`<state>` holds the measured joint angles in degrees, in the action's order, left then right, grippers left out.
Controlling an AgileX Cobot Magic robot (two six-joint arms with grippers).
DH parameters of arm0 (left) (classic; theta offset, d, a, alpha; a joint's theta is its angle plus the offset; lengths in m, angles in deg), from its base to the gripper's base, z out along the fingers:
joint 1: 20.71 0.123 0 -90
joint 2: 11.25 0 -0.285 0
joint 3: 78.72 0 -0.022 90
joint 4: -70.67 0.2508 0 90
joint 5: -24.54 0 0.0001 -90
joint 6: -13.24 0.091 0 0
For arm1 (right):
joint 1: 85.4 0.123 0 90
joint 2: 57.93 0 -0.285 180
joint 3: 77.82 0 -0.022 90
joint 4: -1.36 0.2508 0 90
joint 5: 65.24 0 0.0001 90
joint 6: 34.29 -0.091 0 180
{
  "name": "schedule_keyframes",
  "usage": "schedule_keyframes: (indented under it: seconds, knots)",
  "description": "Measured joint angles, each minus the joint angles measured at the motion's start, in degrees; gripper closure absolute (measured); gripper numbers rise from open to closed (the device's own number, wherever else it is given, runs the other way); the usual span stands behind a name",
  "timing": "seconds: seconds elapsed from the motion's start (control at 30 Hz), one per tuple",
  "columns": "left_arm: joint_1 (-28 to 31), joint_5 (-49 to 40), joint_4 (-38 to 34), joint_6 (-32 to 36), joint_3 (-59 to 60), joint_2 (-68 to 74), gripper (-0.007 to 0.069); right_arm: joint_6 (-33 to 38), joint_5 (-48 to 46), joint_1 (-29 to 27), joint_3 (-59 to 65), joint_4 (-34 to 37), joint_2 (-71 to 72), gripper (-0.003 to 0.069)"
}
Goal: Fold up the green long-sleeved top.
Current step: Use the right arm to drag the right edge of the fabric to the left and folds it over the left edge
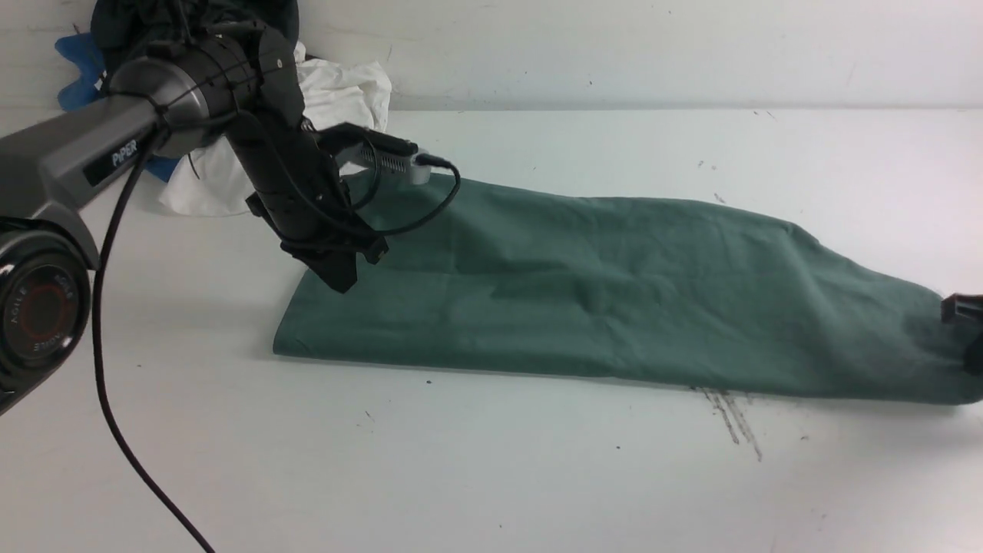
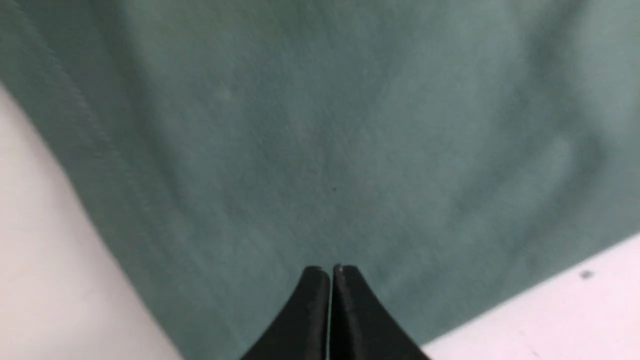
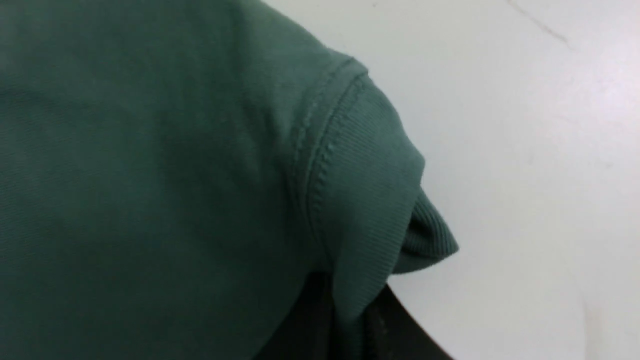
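The top (image 1: 614, 299) lies on the table (image 1: 491, 476) as one long, flat strip, running from left of centre out to the right edge of the front view, its near edge straight and its surface only lightly creased. The left gripper (image 1: 342, 280) hangs over the strip's left end, pointing down at the cloth close to the near left corner. In the left wrist view its two black tips (image 2: 330, 270) are pressed together with nothing between them, and green cloth (image 2: 320, 150) fills most of the picture beyond them, with bare table at both sides. Whether the tips touch the cloth cannot be told. The right gripper (image 1: 964, 307) sits at the strip's right end, mostly cut off by the edge of the front view. In the right wrist view its jaws (image 3: 347, 330) are closed on the top (image 3: 150, 175): a fold of the rib band (image 3: 370, 190) runs down between the two black fingers, and the band bulges out to one side over the table. At the back left corner, behind the left arm, black (image 1: 192, 15), white (image 1: 345, 92) and blue (image 1: 77, 69) clothes lie heaped, well apart from the right end of the strip.
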<state>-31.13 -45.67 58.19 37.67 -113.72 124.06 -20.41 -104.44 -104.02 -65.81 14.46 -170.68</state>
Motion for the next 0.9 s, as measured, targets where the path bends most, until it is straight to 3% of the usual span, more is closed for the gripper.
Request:
schedule_keyframes:
  seconds: [0.3,0.5,0.67,0.9]
  knots:
    - [0.0,-0.3,-2.1,0.0,0.2,-16.8,0.0632,-12.8,-2.0,-1.7,0.0,-17.3,18.2,0.0635]
    - [0.0,-0.8,-2.2,0.1,0.2,-24.7,0.0632,-12.6,-7.5,1.8,-8.0,-18.6,26.5,0.0636]
    - [0.0,-1.6,-2.4,0.3,0.2,-27.0,0.0632,-6.2,-14.0,14.3,-21.1,-12.4,25.6,0.0636]
    - [0.0,-1.7,-2.3,0.3,0.2,-27.0,0.0632,-3.9,-15.4,34.1,-30.6,-6.1,14.1,0.0636]
